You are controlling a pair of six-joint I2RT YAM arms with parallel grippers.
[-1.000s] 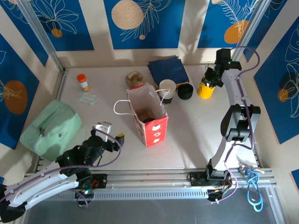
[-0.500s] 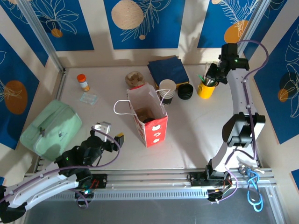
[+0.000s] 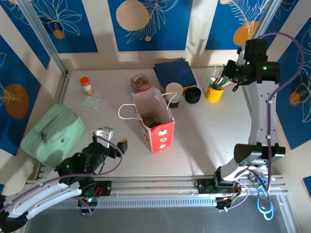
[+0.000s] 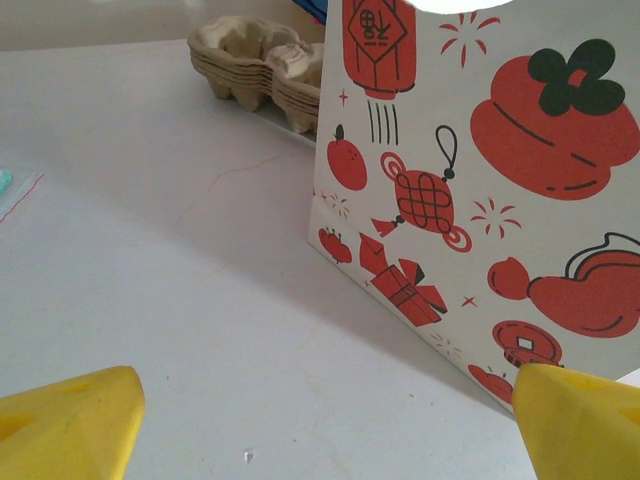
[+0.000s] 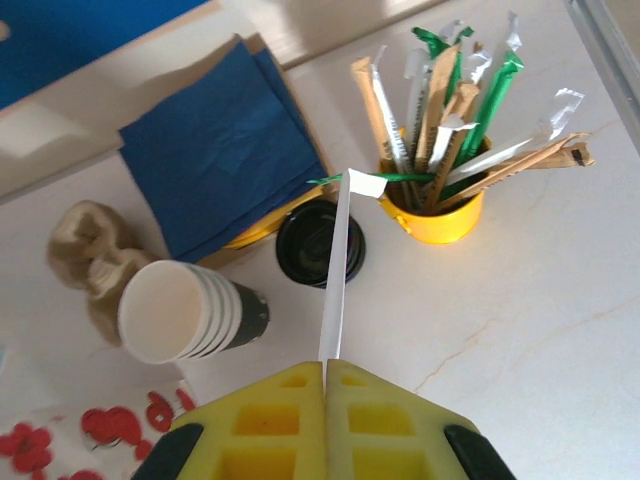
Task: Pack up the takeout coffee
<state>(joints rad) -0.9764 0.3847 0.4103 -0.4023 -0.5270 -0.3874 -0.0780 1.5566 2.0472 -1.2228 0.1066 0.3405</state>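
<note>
A red-and-white paper bag (image 3: 162,137) stands open mid-table, and its printed side (image 4: 480,180) is close in the left wrist view. Inside it a dark round top (image 3: 157,124) shows beside something brown; it looks like the takeout coffee's black lid, the cup's side hidden. My left gripper (image 3: 114,137) (image 4: 330,420) is open just left of the bag, well above the table, nothing between its fingers. My right gripper (image 3: 229,73) (image 5: 326,365) is raised at the back right, shut on a thin white paper-wrapped stick (image 5: 338,270) that points toward the yellow cup of sticks (image 3: 213,93) (image 5: 435,210).
Behind the bag are a stack of lidless cups (image 3: 174,93) (image 5: 180,310), black lids (image 3: 193,94) (image 5: 318,243), blue napkins (image 3: 175,72) (image 5: 215,150) and cardboard carriers (image 3: 140,82) (image 4: 260,65). An orange-capped bottle (image 3: 86,85) and a green pouch (image 3: 52,133) lie left.
My right gripper has closed on the white stick and risen up and to the right, away from the yellow cup. The left arm has barely moved.
</note>
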